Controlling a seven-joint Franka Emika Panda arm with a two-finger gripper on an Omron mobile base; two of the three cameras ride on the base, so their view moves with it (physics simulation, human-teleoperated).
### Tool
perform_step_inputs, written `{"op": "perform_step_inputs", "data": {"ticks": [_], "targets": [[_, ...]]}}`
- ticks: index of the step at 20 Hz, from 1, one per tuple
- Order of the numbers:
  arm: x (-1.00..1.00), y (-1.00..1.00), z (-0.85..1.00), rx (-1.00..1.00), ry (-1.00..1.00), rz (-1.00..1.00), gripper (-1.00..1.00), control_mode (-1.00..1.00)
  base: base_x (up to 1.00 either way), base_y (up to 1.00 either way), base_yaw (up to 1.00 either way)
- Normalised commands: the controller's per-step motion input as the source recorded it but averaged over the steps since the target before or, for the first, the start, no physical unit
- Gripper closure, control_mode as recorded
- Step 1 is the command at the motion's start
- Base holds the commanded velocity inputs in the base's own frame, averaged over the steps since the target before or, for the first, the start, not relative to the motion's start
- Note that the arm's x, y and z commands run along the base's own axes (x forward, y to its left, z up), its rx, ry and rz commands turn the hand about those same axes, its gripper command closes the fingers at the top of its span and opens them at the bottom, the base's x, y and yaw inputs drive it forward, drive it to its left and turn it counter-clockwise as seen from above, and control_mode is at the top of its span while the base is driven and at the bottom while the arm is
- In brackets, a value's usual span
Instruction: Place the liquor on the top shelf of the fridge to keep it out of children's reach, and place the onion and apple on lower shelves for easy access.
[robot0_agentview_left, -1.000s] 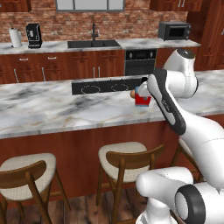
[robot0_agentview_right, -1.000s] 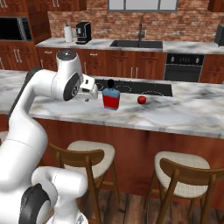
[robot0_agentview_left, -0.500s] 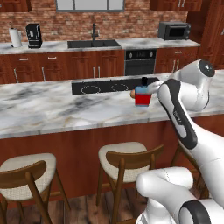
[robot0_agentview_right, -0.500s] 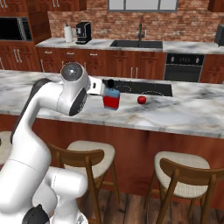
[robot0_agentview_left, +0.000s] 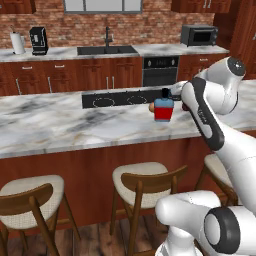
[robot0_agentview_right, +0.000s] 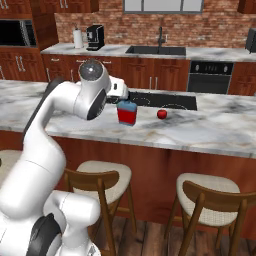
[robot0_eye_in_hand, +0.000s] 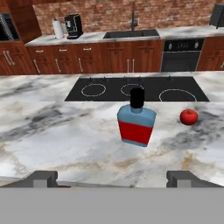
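Note:
The liquor (robot0_eye_in_hand: 136, 122), a squat red bottle with pale blue shoulders and a black cap, stands upright on the marble island counter (robot0_eye_in_hand: 61, 131). My gripper (robot0_eye_in_hand: 112, 178) hangs higher than it on the near side, open, with nothing between its fingertips (robot0_eye_in_hand: 43, 178). From the right base, the hand (robot0_agentview_right: 119, 92) sits just left of the liquor (robot0_agentview_right: 127, 113). The apple (robot0_eye_in_hand: 188, 117) lies to the bottle's right, also seen as a dark red ball (robot0_agentview_right: 162, 114). The onion (robot0_agentview_left: 152, 106) peeks out at the left of the liquor (robot0_agentview_left: 163, 106). The fridge and its shelves are out of view.
A black cooktop (robot0_eye_in_hand: 135, 89) is set in the island just behind the bottle. Wooden bar stools (robot0_agentview_left: 145, 180) stand along the island's front. The back counter holds a sink (robot0_agentview_left: 106, 49), a coffee machine (robot0_agentview_left: 38, 41) and a microwave (robot0_agentview_left: 199, 35), above an oven (robot0_agentview_left: 160, 70).
The arm has swung its elbow out and carried the hand closer to the liquor. The bottle, apple and onion have stayed put.

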Motion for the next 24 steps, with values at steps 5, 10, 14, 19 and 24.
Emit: {"op": "perform_step_inputs", "data": {"ticks": [5, 10, 14, 19, 24], "targets": [[0.37, -0.15, 0.03, 0.00, 0.03, 0.00, -1.00, -1.00, 0.00, 0.00, 0.00], [0.34, -0.02, -0.25, 0.00, 0.00, 0.00, -1.00, -1.00, 0.00, 0.00, 0.00], [0.33, 0.00, -0.45, 0.00, 0.00, 0.00, -1.00, -1.00, 0.00, 0.00, 0.00], [0.40, 0.00, -0.51, 0.00, 0.00, 0.00, -1.00, -1.00, 0.00, 0.00, 0.00], [0.48, -0.01, -0.31, 0.00, 0.02, 0.00, -1.00, -1.00, 0.00, 0.00, 0.00]]}}
